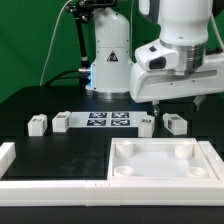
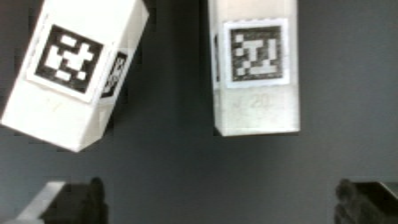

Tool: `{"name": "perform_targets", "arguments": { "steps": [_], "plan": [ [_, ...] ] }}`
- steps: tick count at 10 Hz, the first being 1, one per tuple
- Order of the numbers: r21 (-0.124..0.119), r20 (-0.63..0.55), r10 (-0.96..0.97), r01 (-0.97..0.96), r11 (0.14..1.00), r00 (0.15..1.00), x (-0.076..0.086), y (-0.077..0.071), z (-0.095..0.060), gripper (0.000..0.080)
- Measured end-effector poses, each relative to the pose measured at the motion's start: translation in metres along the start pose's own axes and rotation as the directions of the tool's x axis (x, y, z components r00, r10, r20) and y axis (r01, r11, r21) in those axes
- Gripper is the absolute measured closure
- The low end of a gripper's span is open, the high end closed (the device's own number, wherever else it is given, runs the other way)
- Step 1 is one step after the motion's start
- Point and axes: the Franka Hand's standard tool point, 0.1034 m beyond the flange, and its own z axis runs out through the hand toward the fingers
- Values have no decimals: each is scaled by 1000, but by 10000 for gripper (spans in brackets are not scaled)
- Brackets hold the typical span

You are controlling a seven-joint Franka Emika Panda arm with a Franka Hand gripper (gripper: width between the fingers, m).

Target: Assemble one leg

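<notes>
Hovering spread wide and empty, the fingers [image 2: 71, 200] have two legs ahead of them, untouched

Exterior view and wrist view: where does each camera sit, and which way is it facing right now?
Exterior view: off the arm, looking slightly down across the table at the top and marker board; the arm and open gripper show.
Wrist view: on the wrist, looking down past the fingertips at a skewed leg and a straight leg.
Shared: probably those two legs, the pair under the gripper at the exterior view's right.
</notes>
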Motion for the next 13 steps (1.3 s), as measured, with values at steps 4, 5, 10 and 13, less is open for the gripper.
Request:
{"name": "perform_targets", "arguments": {
  "steps": [4,5,10,13],
  "plan": [
    [-34,310,26,-17,999,951,-22,-19,23,150],
    [-31,375,24,-13,999,927,-24,-19,33,150],
    [-17,601,12,-2,1000,799,-26,-19,58,150],
    [-16,602,10,0,1000,798,-27,-19,59,179]
  ]
}}
